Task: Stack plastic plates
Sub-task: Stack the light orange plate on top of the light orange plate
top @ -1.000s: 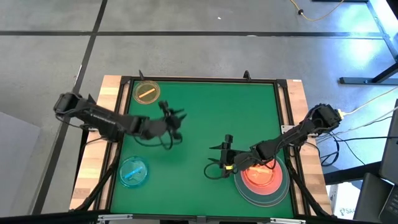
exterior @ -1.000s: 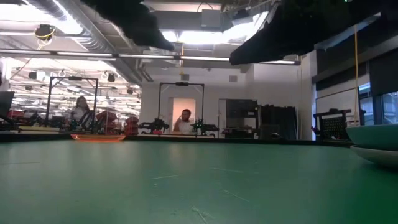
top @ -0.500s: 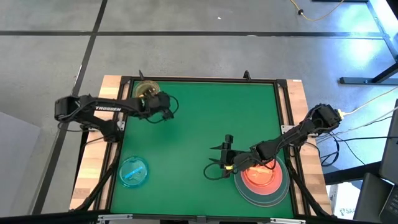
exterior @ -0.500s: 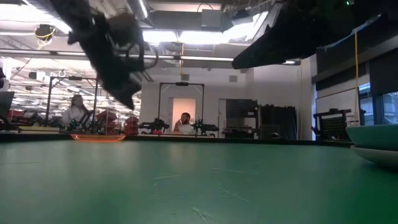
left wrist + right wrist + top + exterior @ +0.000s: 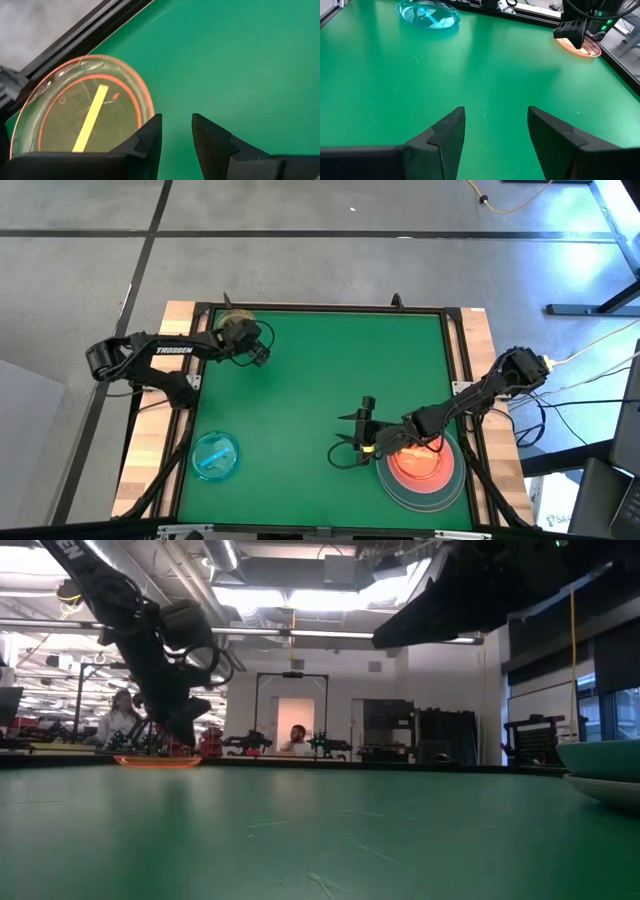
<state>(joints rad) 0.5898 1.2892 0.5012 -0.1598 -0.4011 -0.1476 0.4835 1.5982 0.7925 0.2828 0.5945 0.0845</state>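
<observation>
Now, left gripper (image 5: pixel 175 131): fingers apart w/ narrow gap, empty, just beside yellow plate (image 5: pixel 80 117).
Right gripper (image 5: pixel 495 125): released, beside pink plate (image 5: pixel 418 464).

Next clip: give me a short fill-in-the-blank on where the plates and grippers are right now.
1. The left gripper hangs beside the small ____ plate at the mat's far corner.
2. The small blue plate lies on the ____ mat.
3. The pink plate rests on the large ____ plate.
4. The right gripper has its fingers ____.

Missing words: yellow; green; grey; open
</observation>
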